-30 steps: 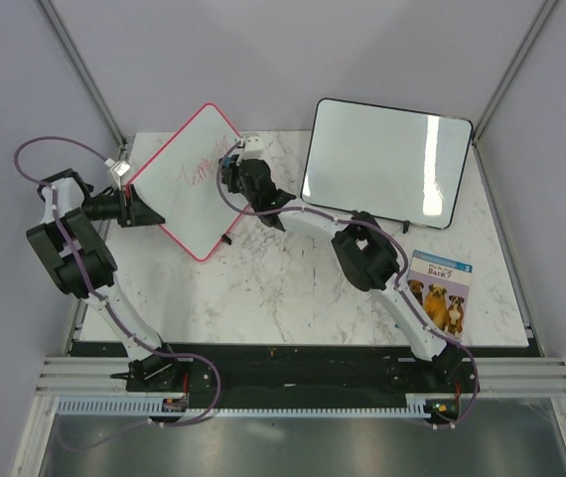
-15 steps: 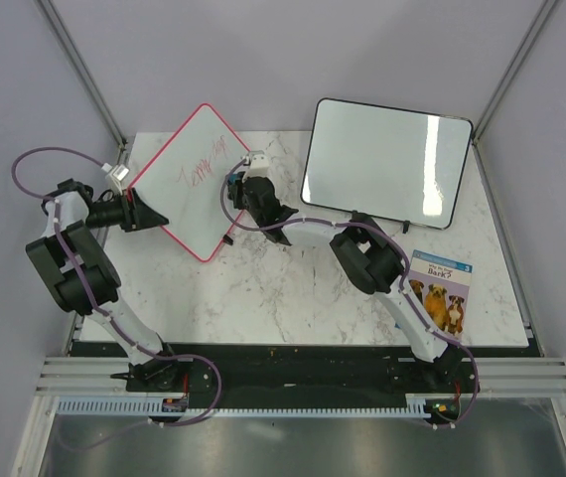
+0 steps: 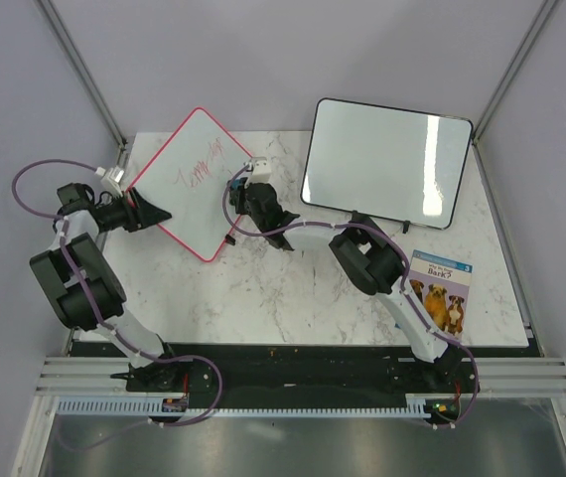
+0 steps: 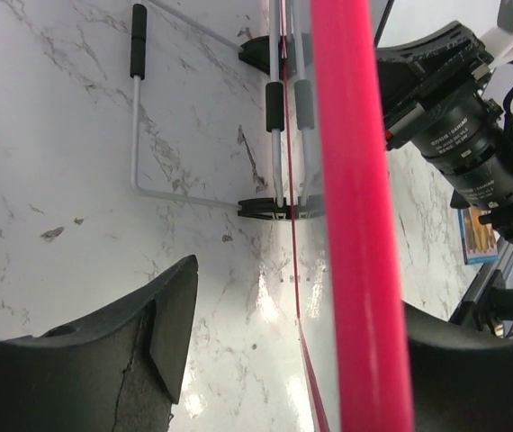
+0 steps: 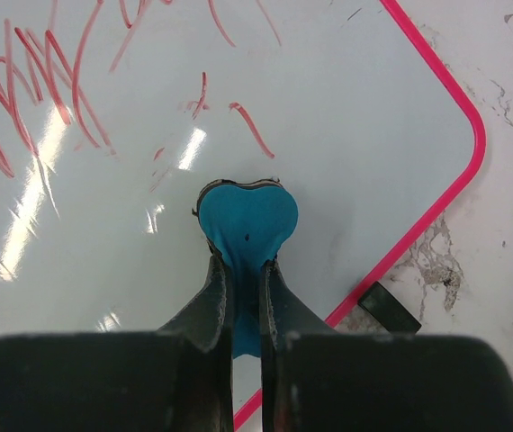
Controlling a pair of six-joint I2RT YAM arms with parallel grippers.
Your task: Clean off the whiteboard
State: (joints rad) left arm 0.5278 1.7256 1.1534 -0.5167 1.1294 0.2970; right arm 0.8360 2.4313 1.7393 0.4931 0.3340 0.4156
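left gripper (image 3: 154, 213) at left edge of square white whiteboard with pink frame (image 3: 199, 179). left wrist view: frame runs between spread fingers, table visible between one finger (image 4: 162, 333) and frame; not clamped. board tilted, propped on thin wire stand (image 4: 135, 135) with black clips (image 4: 270, 209), far-left part of white marble table (image 3: 283, 298).

right gripper (image 5: 246, 261) clenched on teal-blue heart-shaped eraser pad (image 5: 246, 220); pad pressed on board face near its corner. red handwriting (image 5: 40, 108) to the pad's left, a few faint strokes just above it.

larger black-framed rectangular whiteboard (image 3: 382, 164) far right. blue dog-cover book (image 3: 440, 291) near right edge.
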